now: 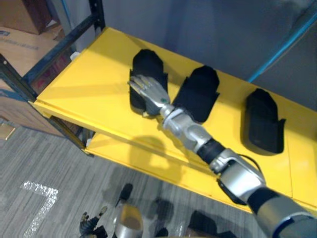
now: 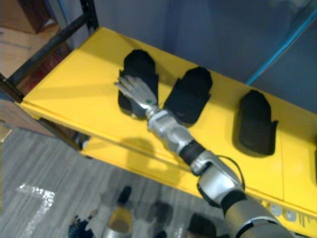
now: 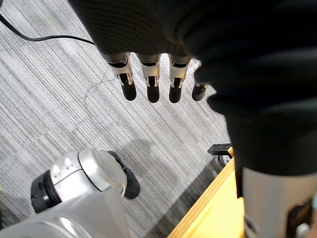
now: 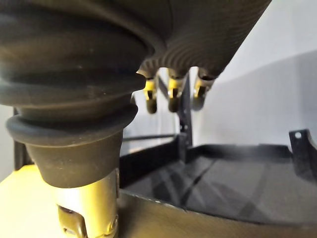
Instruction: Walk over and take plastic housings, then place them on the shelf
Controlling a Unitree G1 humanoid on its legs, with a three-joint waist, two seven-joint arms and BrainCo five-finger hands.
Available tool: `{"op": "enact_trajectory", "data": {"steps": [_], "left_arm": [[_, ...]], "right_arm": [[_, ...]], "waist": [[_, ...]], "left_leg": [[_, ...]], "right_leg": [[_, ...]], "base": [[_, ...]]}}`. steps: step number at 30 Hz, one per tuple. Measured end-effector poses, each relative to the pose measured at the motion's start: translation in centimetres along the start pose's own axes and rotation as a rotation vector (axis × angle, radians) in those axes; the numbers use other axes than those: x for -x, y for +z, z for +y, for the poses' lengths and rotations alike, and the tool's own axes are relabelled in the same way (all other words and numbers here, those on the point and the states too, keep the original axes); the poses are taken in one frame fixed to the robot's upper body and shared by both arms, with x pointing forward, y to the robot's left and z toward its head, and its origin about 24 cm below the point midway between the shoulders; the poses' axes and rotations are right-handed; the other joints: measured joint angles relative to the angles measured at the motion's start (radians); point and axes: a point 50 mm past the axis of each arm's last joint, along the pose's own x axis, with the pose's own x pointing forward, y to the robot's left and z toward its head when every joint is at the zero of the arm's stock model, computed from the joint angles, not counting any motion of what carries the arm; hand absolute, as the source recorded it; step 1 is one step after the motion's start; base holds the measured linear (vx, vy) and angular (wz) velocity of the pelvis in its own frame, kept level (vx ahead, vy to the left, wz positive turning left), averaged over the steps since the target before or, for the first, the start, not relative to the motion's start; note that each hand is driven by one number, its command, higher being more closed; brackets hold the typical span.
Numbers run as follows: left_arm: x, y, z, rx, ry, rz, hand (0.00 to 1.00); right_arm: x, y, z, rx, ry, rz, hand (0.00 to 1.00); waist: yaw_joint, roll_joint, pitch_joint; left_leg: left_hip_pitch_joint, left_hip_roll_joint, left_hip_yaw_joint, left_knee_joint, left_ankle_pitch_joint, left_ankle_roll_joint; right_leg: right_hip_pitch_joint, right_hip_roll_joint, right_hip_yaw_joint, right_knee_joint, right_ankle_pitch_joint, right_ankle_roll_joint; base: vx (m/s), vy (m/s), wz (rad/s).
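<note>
The right hand (image 1: 149, 92), fingers straight and apart, reaches over the leftmost matte black plastic housing (image 1: 146, 61) on a smooth yellow shelf (image 1: 84, 84). The housing's long axis runs near-to-far, rounded tip far.

The shelf (image 1: 94, 84) was seen to be smooth yellow-painted board with a faint sheen, carried on a frame (image 1: 64, 42) of dark, matt metal. The left housing (image 1: 148, 64), middle housing (image 1: 200, 91) and right housing (image 1: 262, 121) were finished in matt black plastic. The floor (image 1: 44, 163) was covered in grey, finely ribbed carpet. Plain brown cardboard was noted in the box (image 1: 25, 49) at far left. A silvery metallic gloss was shown by the right hand (image 1: 148, 89); the left hand (image 3: 151, 84) was backed in matt, ribbed, rubbery black.
</note>
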Motion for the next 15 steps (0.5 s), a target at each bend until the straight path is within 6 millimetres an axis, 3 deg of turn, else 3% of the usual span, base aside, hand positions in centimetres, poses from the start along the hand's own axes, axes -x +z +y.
{"op": "enact_trajectory", "data": {"steps": [4, 9, 15], "left_arm": [[0.1, -0.1, -0.2, 0.024, -0.002, 0.006, 0.0], [0.1, 0.0, -0.3, 0.034, 0.003, 0.005, 0.0], [0.1, 0.1, -0.4, 0.036, 0.0, -0.001, 0.0]], "right_arm": [[-1.3, 0.9, -1.7, 0.005, -0.093, -0.034, 0.0], [-1.4, 1.3, -2.1, -0.025, -0.186, -0.036, 0.0], [-1.6, 1.7, -3.2, -0.147, -0.284, -0.043, 0.0]], "waist": [[0.005, -0.003, 0.034], [0.025, -0.002, 0.039], [0.025, -0.002, 0.04]], "left_leg": [[-0.001, -0.001, -0.001, 0.0, 0.003, 0.0], [-0.002, 0.0, 0.0, 0.0, 0.002, 0.004], [-0.003, 0.0, 0.007, 0.0, 0.007, 0.006]], "right_leg": [[0.0, -0.001, 0.0, 0.002, 0.0, 0.0], [0.0, 0.0, 0.0, -0.004, -0.001, 0.001], [0.0, -0.001, 0.001, -0.008, -0.013, 0.012]], "base": [[0.0, 0.004, 0.01], [-0.01, -0.001, -0.01], [-0.01, -0.004, -0.01]]}}
